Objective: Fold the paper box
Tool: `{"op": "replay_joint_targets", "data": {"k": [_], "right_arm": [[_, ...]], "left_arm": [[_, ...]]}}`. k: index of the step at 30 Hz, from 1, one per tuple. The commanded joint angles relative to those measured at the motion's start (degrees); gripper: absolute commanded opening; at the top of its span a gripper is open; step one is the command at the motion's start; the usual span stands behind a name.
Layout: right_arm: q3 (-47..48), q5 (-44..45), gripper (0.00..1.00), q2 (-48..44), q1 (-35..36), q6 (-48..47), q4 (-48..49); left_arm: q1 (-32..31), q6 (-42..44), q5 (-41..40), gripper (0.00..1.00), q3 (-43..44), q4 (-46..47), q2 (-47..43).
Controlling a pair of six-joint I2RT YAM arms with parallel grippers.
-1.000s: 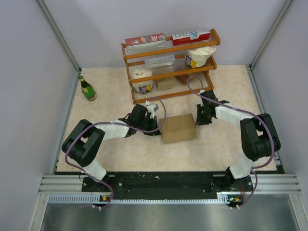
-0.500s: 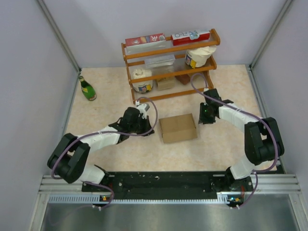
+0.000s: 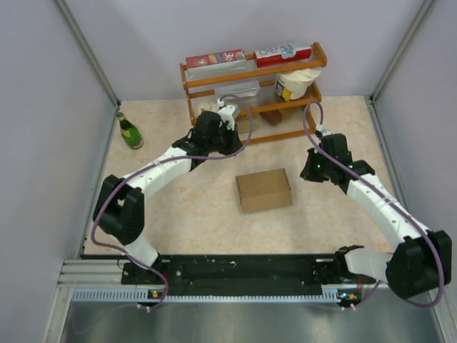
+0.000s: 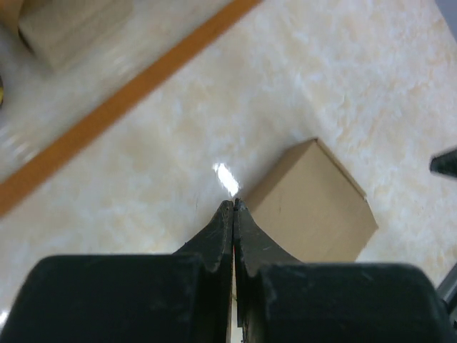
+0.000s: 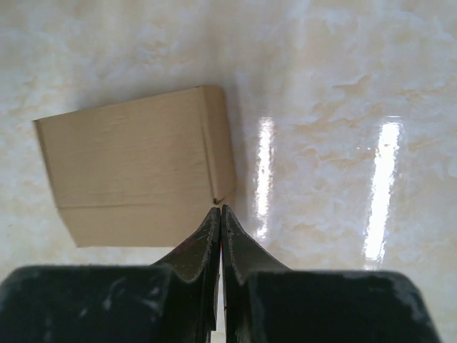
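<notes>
The paper box (image 3: 264, 189) is a small closed carton of plain brown cardboard lying on the table between the arms. It also shows in the left wrist view (image 4: 314, 207) and the right wrist view (image 5: 136, 164). My left gripper (image 3: 227, 143) is raised to the box's upper left, in front of the shelf, shut and empty (image 4: 233, 204). My right gripper (image 3: 305, 171) is raised to the box's right, shut and empty (image 5: 220, 209). Neither touches the box.
A wooden shelf rack (image 3: 251, 100) stands at the back with red cartons (image 3: 214, 58), tubs and a clear container. A green bottle (image 3: 129, 131) stands at the back left. Metal frame posts and grey walls bound the table on both sides.
Both grippers have drawn back from the box's sides and risen. The left one moved up towards the shelf, the right one up and to the right. The box stays put.
</notes>
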Motion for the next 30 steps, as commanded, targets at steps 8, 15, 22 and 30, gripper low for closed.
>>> {"op": "replay_joint_targets", "data": {"k": [8, 15, 22, 30], "right_arm": [[-2.0, -7.0, 0.0, -7.0, 16.9, -1.2, 4.1], [-12.3, -8.1, 0.0, -7.9, 22.1, 4.1, 20.1], [-14.6, -9.5, 0.0, -1.3, 22.2, 4.3, 28.6], [-12.8, -12.9, 0.0, 5.8, 22.2, 4.9, 30.6]], "left_arm": [[2.5, 5.6, 12.5, 0.0, 27.5, -10.1, 27.0], [2.5, 4.9, 17.4, 0.0, 31.0, -10.7, 33.8], [2.4, 4.6, 20.9, 0.0, 29.1, -10.0, 34.4], [2.3, 5.2, 23.4, 0.0, 25.9, -9.6, 33.7]]}}
